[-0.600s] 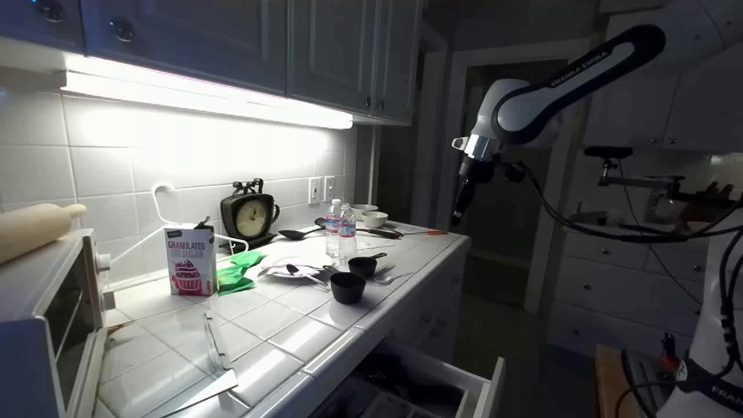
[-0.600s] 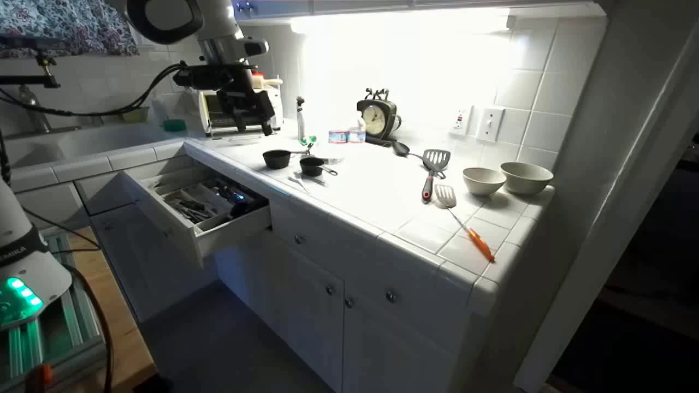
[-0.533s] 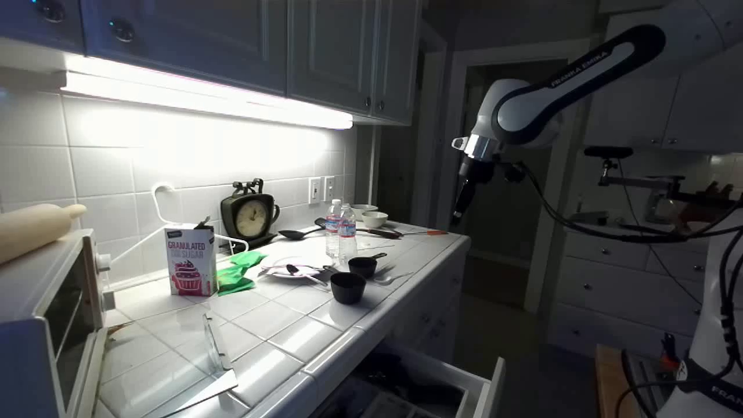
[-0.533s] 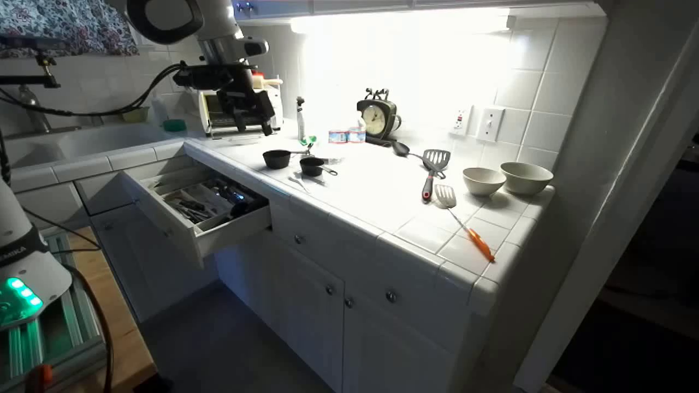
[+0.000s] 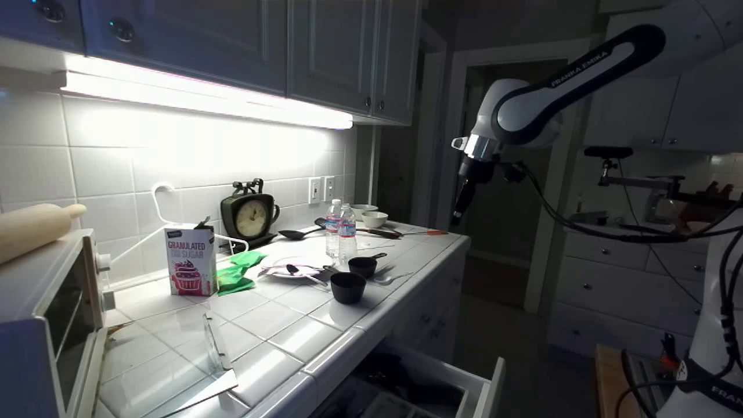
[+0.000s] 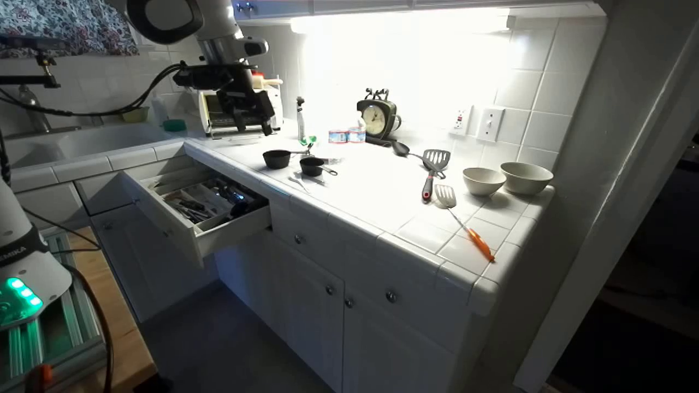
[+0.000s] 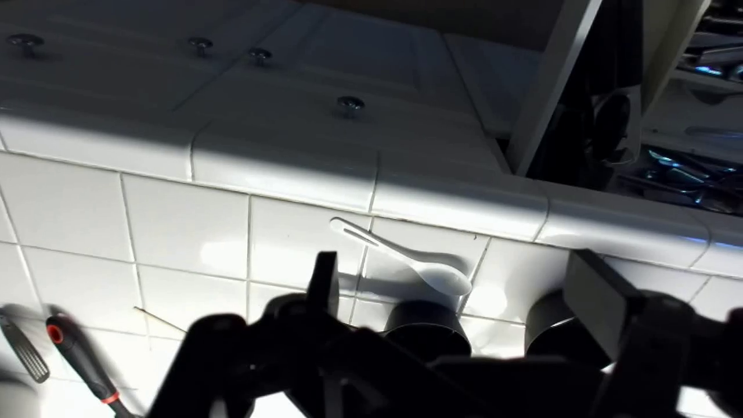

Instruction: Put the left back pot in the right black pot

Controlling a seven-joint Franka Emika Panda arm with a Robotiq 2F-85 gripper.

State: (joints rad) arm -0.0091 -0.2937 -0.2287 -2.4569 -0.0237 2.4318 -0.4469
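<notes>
My gripper point(image 7: 455, 280) hangs, fingers spread, higher than and well apart from the wider black pot point(image 6: 277, 160), so I judge this the approach, and next I should descend to grip the smaller black pot point(image 6: 311, 168) just beside it.

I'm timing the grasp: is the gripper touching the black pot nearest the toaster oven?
Apart: an exterior view shows a wide gap between the gripper and the black pot.

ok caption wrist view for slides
Beyond the open pincer, a white spoon and two black pots on white tiles.
</notes>
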